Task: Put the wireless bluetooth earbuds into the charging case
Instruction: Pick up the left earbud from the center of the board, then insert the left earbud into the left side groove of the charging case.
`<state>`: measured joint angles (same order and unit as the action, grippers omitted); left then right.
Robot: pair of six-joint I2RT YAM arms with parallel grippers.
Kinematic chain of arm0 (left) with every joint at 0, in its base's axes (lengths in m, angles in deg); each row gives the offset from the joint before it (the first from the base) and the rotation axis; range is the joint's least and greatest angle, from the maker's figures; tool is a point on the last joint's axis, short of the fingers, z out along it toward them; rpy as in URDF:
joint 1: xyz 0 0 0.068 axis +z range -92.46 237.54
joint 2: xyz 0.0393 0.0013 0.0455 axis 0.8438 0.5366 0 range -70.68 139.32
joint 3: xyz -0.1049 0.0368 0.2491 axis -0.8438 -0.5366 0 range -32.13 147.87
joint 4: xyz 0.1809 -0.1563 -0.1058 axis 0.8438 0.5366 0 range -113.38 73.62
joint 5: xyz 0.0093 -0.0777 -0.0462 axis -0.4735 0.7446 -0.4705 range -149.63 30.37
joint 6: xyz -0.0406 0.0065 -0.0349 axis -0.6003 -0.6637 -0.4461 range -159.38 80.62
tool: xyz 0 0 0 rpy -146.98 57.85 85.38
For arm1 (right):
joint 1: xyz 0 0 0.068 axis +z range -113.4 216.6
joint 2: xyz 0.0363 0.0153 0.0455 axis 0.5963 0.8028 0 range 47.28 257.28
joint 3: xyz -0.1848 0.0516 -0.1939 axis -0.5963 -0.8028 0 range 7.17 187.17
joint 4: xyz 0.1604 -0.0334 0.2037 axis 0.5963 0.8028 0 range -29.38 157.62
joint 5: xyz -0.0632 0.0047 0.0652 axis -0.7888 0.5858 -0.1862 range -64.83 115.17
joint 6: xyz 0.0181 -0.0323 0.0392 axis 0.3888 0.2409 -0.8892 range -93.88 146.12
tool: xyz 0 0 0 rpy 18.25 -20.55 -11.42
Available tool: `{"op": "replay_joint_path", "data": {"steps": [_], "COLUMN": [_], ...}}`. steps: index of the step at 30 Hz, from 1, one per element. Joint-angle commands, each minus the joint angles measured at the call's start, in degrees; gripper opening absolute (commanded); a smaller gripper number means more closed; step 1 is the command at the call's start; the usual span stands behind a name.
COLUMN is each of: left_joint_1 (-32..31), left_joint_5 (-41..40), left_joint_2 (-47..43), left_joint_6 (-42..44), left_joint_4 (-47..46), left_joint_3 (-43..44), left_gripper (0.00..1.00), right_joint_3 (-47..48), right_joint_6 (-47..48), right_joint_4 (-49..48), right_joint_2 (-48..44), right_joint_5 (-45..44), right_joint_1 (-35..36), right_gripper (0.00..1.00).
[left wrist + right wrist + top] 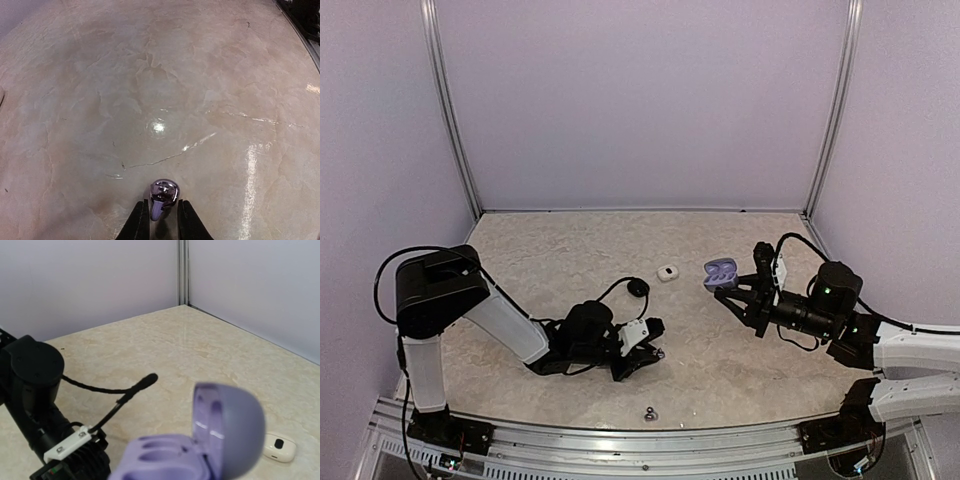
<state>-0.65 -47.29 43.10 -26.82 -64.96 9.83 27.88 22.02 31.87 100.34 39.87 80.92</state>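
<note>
Since the small chrome-grey rounded earbud (164, 192) lies loose on the beige marbled surface (100, 100), the left hand (163, 204) sits low over it, black fingers (140, 222) flanking its short stem. A sliver of gap shows on one side, so we judge the pinch not yet made. Opposite, the right hand (728, 288) is clamped on the lilac rounded plastic charging case (720, 271), lid hinged up and both sockets bare. We read that as a ready target, kept well apart from the pick. We can tell that it clears the surface. A second tiny grey earbud (648, 412) rests by the near edge, untouched. A small white oval case (668, 272) sits near the lilac one, not in play. Next calls for closing, lifting and carrying right; the stem could slip or roll.
</note>
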Motion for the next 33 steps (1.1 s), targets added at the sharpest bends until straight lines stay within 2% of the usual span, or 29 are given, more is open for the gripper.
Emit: {"op": "replay_joint_path", "data": {"steps": [1,8,12,17,21,26,33], "left_joint_1": [0.36,0.36,0.13,-3.45,-6.92,-10.65,-15.56], "left_joint_5": [1.41,1.02,-1.15,-7.47,-13.46,-15.79,-14.69], "left_joint_2": [0.79,-1.63,-5.72,-15.39,-24.55,-33.53,-34.38], "left_joint_6": [1.13,1.67,2.19,5.44,8.18,8.87,7.78], "left_joint_4": [-2.05,0.76,5.21,20.03,36.23,51.68,66.37], "left_joint_3": [1.54,0.93,0.58,4.35,10.38,17.52,28.37], "left_gripper": [0.20,0.00,0.00,0.00,0.00,0.00,0.00], "right_joint_3": [-0.23,-0.37,-0.33,1.29,2.35,2.46,4.25], "right_joint_6": [-0.47,-0.52,-0.58,-0.17,-0.72,-1.26,-0.69], "right_joint_4": [-0.08,0.01,0.38,3.99,5.37,4.11,3.73], "right_joint_2": [-0.43,-0.64,-0.83,-1.16,-1.50,-1.01,0.61], "right_joint_5": [-0.13,0.59,2.61,9.45,16.73,22.67,25.70], "right_joint_1": [-0.48,-0.47,-0.53,-0.53,-0.46,0.27,2.07], "right_gripper": [0.00,0.00,0.00,0.00,0.00,0.00,0.00]}}
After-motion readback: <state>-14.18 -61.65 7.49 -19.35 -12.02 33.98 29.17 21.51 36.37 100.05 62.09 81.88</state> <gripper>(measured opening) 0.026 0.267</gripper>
